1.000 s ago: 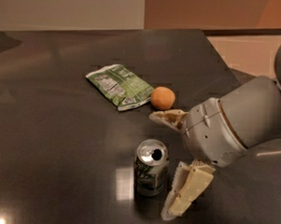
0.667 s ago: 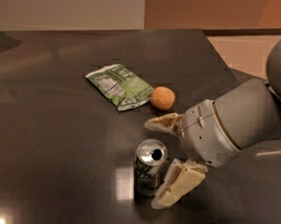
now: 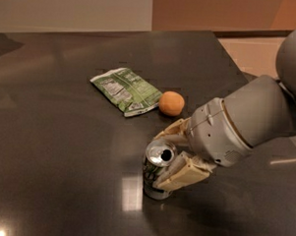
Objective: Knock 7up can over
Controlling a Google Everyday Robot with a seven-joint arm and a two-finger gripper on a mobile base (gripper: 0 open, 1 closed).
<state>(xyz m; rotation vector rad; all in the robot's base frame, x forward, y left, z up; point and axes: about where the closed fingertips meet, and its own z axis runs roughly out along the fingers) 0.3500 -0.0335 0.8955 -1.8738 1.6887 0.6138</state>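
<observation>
The end effector (image 3: 161, 161) sits low over the front of the dark table (image 3: 58, 150), reaching in from the right on a thick grey arm (image 3: 249, 119). Its two tan fingers are spread apart, unclenched, with the 7up can (image 3: 151, 174) between them. The nearer finger (image 3: 183, 174) lies slanted across the can's right side and appears to touch it, while the farther finger (image 3: 171, 135) runs just behind the silver rim; whether that one touches cannot be told. The can stands upright or very nearly so on the table, its open top facing up and its green-and-white side showing on the left. Behind it, well apart, a small orange fruit (image 3: 171, 103) rests just beside a flat green snack bag (image 3: 125, 90).
</observation>
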